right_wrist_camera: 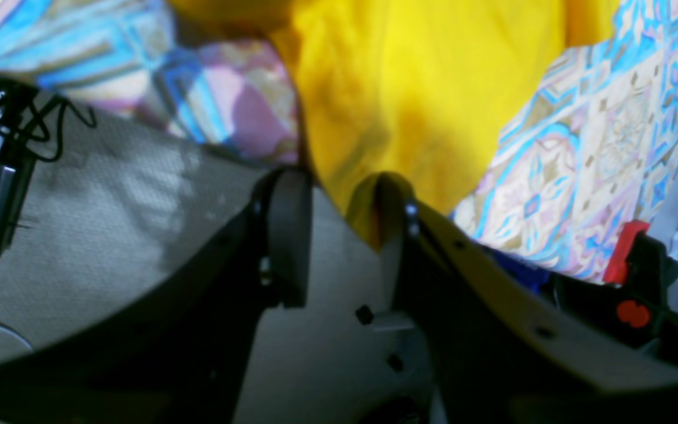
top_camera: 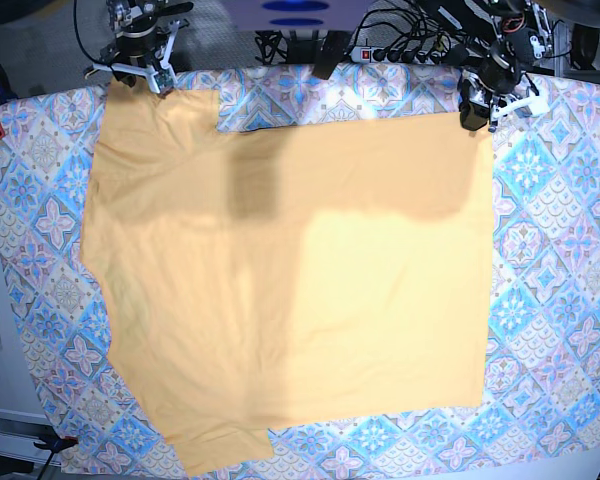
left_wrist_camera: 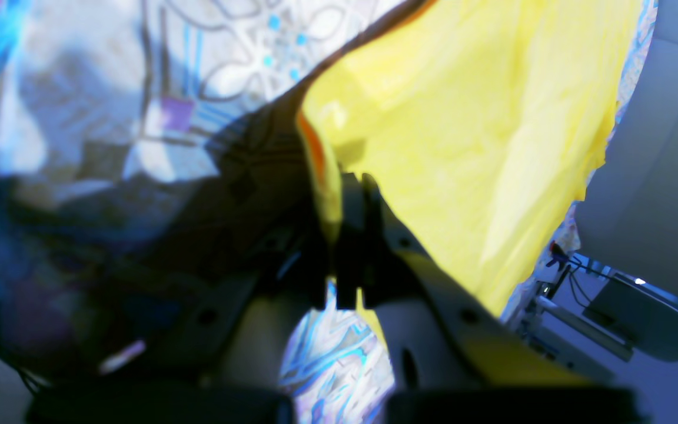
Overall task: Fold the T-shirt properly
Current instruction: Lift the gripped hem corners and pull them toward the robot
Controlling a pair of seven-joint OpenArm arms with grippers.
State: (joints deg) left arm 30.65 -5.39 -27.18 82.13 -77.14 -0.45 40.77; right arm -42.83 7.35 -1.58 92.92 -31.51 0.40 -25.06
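The yellow-orange T-shirt (top_camera: 300, 300) lies spread flat over most of the table, with a sleeve at the lower left. My left gripper (top_camera: 480, 105) is at the shirt's far right corner. In the left wrist view this gripper (left_wrist_camera: 348, 224) is shut on the shirt's edge, and the yellow fabric (left_wrist_camera: 480, 129) rises from it. My right gripper (top_camera: 140, 70) is at the far left corner. In the right wrist view it (right_wrist_camera: 336, 229) stands open, and the shirt's corner (right_wrist_camera: 421, 88) lies against one fingertip (right_wrist_camera: 383, 200), not pinched.
A blue-pink tile-patterned cloth (top_camera: 550, 250) covers the table under the shirt. Cables and a power strip (top_camera: 380, 45) run along the far edge. A red clamp (right_wrist_camera: 627, 253) holds the cloth near my right gripper. Grey floor (right_wrist_camera: 109, 206) shows past the table edge.
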